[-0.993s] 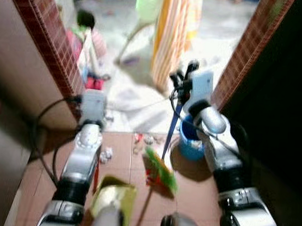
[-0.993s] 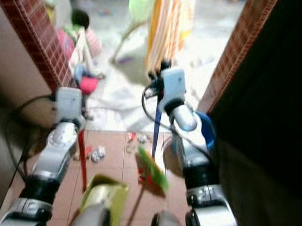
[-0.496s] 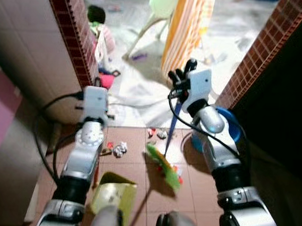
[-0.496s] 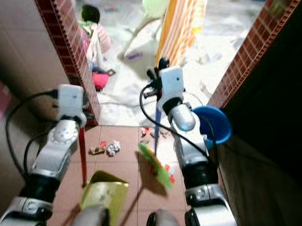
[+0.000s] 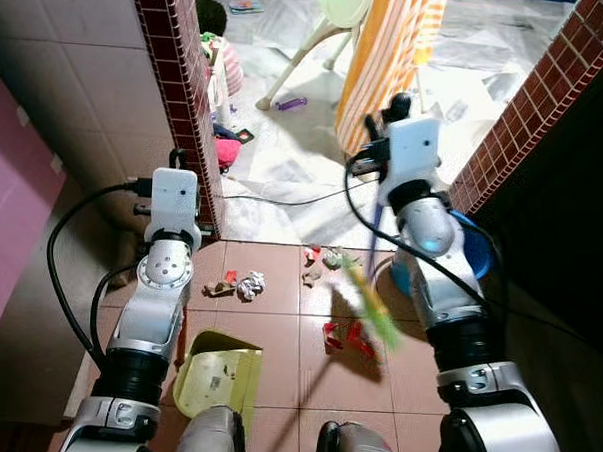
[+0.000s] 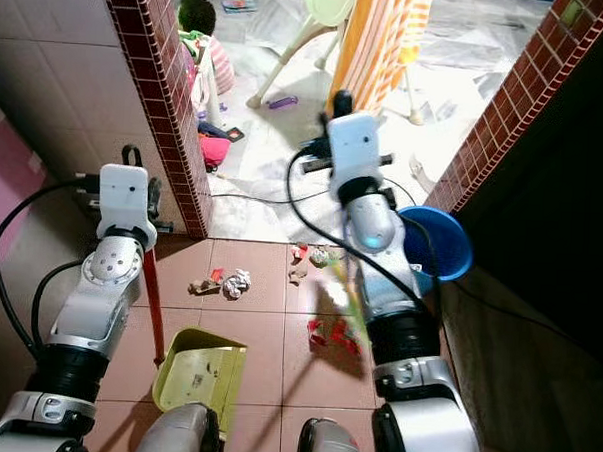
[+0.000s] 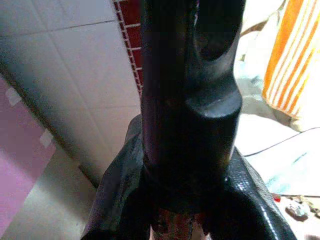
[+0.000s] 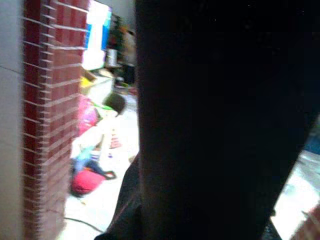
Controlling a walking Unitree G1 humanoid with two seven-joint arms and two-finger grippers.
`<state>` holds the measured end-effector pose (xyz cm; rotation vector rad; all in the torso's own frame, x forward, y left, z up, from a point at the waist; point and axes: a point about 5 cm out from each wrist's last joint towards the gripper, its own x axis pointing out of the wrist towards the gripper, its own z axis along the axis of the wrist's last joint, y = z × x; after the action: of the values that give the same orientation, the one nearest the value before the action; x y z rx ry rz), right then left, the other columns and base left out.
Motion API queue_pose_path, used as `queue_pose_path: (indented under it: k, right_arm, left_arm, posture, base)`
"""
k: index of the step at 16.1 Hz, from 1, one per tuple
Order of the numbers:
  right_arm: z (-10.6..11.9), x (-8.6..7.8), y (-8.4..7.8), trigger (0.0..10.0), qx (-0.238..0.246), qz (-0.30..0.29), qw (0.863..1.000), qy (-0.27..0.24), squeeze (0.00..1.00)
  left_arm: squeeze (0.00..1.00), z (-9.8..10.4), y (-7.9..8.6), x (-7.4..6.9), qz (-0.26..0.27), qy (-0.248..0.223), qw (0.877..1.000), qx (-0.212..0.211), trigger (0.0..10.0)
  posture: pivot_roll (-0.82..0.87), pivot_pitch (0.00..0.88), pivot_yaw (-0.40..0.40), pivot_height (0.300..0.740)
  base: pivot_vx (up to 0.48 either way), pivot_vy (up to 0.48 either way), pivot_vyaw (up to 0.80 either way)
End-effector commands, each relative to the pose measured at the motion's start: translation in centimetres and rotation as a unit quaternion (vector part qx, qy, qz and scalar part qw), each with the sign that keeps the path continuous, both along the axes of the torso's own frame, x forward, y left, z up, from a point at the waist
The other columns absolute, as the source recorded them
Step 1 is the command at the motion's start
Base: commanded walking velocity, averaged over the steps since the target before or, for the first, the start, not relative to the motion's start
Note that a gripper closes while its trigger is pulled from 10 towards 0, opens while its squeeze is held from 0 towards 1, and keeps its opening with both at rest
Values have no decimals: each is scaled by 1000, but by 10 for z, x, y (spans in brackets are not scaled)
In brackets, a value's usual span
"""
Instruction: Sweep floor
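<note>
Left eye view: the broom (image 5: 375, 307) slants down from the right gripper (image 5: 395, 112), its blue handle running toward the robot and its green bristle head, blurred by motion, hanging over the tiled floor (image 5: 276, 345) just beside the blue bucket (image 5: 472, 261). The right arm reaches forward and up, wrist well above the bucket. Red scraps (image 5: 345, 336) lie under the bristles; a crumpled paper ball (image 5: 250, 284) lies on the side of them away from the bucket.

Right eye view: the yellow dustpan (image 6: 197, 374) sits on the floor with its mouth facing the scraps, its red handle (image 6: 151, 302) rising almost upright to the left gripper (image 6: 134, 159). The left arm is raised and bent, far across the floor from the bucket. A person sits beyond the brick wall (image 6: 157, 90).

Left wrist view: the black fingers (image 7: 190, 90) appear clenched round the red handle, seen only as a sliver at their base.

Right wrist view: a dark mass, probably a finger, blocks the frame; whether this gripper is clenched cannot be told.
</note>
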<state>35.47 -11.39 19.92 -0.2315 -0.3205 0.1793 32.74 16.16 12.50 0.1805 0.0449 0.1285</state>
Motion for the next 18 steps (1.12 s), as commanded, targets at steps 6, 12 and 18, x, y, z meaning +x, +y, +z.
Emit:
queue_pose_path:
  k: [6, 12, 18]
  right_arm:
    - [-31, 9, -16, 10000, 72, -68, 990, 98, 0]
    - [-50, 11, -2, 10000, 151, -39, 974, 167, 0]
    - [-31, 6, 18, 10000, 177, 68, 973, 130, 0]
  left_arm:
    - [0, -33, 10, 8, 41, 45, 998, -14, 10000]
    - [0, -42, 1, 17, 76, 47, 995, -53, 10000]
    - [0, -50, -9, 16, 71, 56, 993, -75, 10000]
  posture:
    - [13, 99, -49, 740]
    - [5, 93, -51, 740]
    - [-1, 98, -54, 740]
  base:
    - [0, 0, 0]
    - [0, 0, 0]
    - [0, 0, 0]
